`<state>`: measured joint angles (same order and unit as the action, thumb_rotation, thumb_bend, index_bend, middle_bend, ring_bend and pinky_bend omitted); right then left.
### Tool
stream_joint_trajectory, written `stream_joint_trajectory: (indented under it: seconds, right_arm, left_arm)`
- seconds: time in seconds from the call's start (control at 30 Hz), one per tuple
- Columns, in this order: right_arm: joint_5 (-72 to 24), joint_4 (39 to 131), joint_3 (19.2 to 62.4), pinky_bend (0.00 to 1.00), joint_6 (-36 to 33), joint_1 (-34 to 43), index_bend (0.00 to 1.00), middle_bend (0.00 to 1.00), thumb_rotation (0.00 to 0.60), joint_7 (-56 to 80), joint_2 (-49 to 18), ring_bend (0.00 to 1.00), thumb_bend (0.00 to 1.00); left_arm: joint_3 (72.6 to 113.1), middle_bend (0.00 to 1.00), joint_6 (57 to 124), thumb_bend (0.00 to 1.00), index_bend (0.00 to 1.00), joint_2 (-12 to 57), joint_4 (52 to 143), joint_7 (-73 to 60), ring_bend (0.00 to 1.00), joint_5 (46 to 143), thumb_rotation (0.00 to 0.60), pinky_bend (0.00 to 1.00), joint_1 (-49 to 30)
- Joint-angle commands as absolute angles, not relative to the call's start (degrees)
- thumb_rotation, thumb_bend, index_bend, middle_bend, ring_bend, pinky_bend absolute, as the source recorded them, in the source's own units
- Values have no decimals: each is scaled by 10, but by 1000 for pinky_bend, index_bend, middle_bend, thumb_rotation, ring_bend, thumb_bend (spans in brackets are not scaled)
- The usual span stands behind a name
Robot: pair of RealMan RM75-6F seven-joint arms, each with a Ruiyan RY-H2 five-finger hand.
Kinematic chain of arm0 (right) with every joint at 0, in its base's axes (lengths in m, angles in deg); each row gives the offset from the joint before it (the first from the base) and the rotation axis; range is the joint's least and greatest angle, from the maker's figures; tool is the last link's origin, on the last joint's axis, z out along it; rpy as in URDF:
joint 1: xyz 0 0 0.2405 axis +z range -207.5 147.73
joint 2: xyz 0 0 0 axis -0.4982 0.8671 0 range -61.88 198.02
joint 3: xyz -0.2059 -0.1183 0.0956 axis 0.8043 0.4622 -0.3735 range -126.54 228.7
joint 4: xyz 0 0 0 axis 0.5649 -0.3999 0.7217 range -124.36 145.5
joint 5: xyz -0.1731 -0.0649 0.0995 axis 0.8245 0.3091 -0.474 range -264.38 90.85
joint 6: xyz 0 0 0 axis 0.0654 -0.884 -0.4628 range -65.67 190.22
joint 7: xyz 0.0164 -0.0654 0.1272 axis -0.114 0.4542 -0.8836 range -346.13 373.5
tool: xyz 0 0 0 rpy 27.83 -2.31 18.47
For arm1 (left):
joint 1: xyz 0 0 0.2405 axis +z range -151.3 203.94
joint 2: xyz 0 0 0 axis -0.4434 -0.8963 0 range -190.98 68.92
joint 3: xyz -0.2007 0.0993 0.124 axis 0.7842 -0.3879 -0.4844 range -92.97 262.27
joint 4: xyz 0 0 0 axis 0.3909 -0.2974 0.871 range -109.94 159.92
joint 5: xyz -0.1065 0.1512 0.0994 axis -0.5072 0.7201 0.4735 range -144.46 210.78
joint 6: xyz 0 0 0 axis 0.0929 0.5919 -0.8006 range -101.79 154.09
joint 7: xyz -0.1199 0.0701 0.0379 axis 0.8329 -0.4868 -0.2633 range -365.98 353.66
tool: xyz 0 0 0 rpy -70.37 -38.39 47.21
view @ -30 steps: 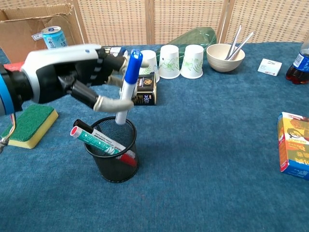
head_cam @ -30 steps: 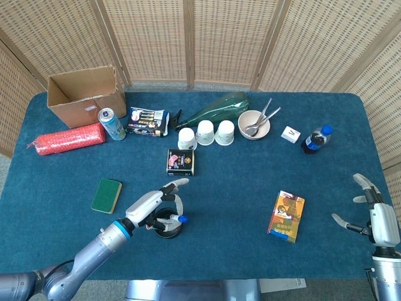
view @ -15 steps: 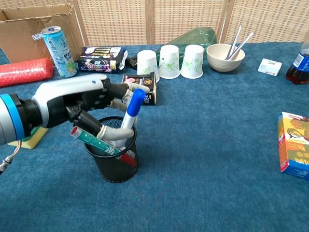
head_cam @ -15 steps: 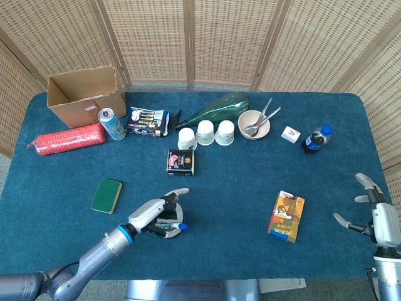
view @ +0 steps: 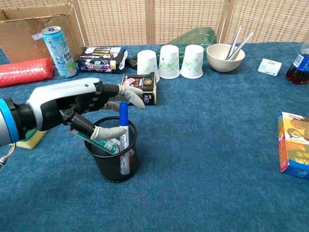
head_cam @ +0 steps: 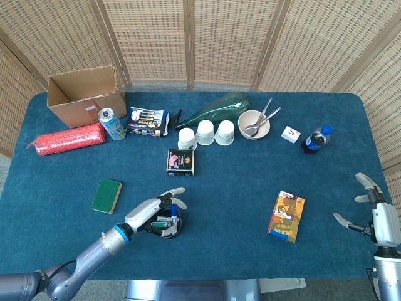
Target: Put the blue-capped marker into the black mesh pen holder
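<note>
The blue-capped marker [view: 123, 126] stands almost upright inside the black mesh pen holder [view: 112, 166], cap up and above the rim. A green-labelled marker [view: 104, 145] leans in the same holder. My left hand [view: 72, 108] hovers over the holder's left side with its fingers spread; the thumb tip lies just beside the blue marker without gripping it. The head view shows this hand [head_cam: 150, 213] covering part of the holder [head_cam: 168, 227]. At the table's right edge my right hand [head_cam: 376, 213] is open and holds nothing.
A green sponge [head_cam: 107, 195] lies left of the holder and a small black box [head_cam: 180, 161] behind it. Three paper cups [head_cam: 205, 132], a bowl with spoons [head_cam: 254, 124], a can [head_cam: 111, 123] and a cardboard box [head_cam: 84, 94] stand further back. A colourful carton [head_cam: 286, 216] lies to the right.
The left hand lowered the blue-capped marker into the holder and let go; the marker dropped from tilted to upright. The fingers have spread. The right hand has stayed put.
</note>
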<state>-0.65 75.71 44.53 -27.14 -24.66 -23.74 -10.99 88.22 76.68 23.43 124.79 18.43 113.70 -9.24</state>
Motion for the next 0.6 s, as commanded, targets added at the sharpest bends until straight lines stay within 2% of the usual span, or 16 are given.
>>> stream_joint_trajectory:
  seconds: [0.03, 0.37, 0.6]
  right_arm:
    - [-6, 757, 445, 431, -271, -247, 127, 157, 600, -237, -110, 145, 0]
    - [-1, 760, 447, 431, -273, -246, 127, 157, 600, -231, -110, 144, 0]
    - [0, 765, 446, 431, -275, -247, 128, 157, 600, -228, -109, 144, 0]
  left_arm:
    - [883, 0, 779, 413, 243, 228, 1250, 197, 0, 1147, 600, 104, -88]
    - [892, 0, 847, 413, 221, 182, 1272, 261, 0, 1201, 600, 107, -71]
    - [880, 0, 887, 413, 231, 85, 1286, 208, 0, 1229, 600, 106, -49]
